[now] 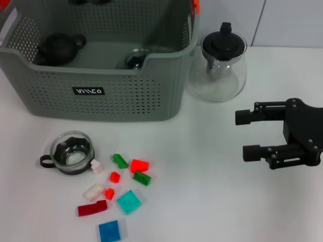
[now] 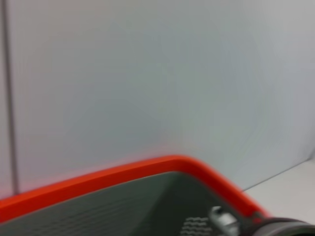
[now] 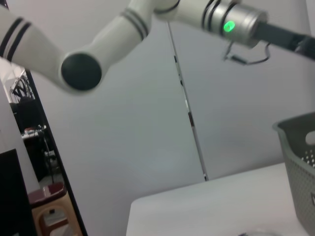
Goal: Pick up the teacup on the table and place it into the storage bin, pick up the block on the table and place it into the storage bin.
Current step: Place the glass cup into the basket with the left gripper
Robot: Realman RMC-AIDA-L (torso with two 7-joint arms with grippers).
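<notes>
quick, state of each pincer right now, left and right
Left pincer: can't be made out clearly in any picture, so its state is unknown.
Right pincer: open and empty, over the table right of the blocks.

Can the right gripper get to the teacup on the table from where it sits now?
Probably yes. The right gripper hovers open over bare table, jaws facing the teacup. Nothing stands between them; the blocks lie just nearer the robot and the bin farther back. Whether the arm reaches that far is unclear.
</notes>
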